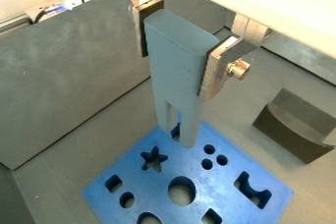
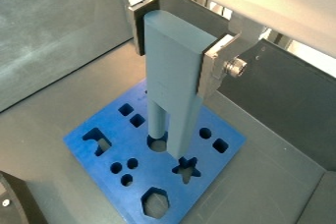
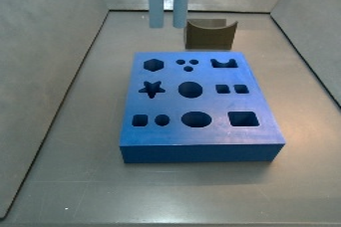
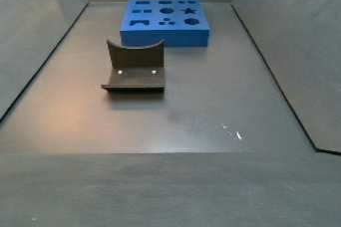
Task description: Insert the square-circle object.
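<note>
My gripper [image 1: 182, 39] is shut on the upper part of the square-circle object [image 1: 178, 76], a tall pale blue-grey block. The block hangs upright with its two thin prongs pointing down. It also shows in a wrist view [image 2: 174, 81] between the silver fingers [image 2: 218, 66]. Below it lies the flat blue board [image 1: 132, 191] with shaped holes, also seen in both side views [image 3: 200, 143] [image 4: 134, 34]. In a side view only the two prongs [image 3: 168, 0] show, hanging in the air above the board's far end. They are clear of the board.
A dark olive-brown block with a curved notch [image 3: 209, 34] stands on the grey floor just beyond the board, also seen in a side view [image 4: 135, 68] and a wrist view [image 1: 296, 125]. Grey walls [image 3: 67, 32] enclose the floor on the sides.
</note>
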{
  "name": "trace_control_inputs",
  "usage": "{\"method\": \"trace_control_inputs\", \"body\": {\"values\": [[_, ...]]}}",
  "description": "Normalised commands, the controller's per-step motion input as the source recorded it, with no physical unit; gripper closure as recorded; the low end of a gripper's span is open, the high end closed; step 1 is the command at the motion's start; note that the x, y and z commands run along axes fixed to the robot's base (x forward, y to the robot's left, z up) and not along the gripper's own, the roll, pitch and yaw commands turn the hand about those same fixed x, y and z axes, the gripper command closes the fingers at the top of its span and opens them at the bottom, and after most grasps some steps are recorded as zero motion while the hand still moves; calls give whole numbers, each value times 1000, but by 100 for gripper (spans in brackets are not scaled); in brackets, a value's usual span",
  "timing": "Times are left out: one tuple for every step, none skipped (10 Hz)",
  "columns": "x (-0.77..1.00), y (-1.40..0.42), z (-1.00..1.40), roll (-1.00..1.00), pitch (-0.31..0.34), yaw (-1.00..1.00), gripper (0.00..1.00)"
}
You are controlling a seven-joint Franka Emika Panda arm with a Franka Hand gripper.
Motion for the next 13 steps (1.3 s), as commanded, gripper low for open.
{"method": "trace_control_inputs", "body": {"values": [[0,0,-49,-26,0,0,100],[-83,-774,-666,-86,-27,63,100],[0,-891,-529,-94,0,80,100],[0,-931,-466,-119,10,11,100],[-49,-923,-551,-116,0,0,100],[-71,-920,-640,-113,-3,0,100],[-120,-740,-697,-144,-57,0,100],[-174,-246,-537,0,-114,40,100],[-214,-60,-429,159,-129,0,100],[-157,-11,-329,144,-86,0,100],[-80,0,-229,36,-39,0,100],[0,0,-243,6,-3,0,100],[40,-6,-280,33,0,0,100]]}}
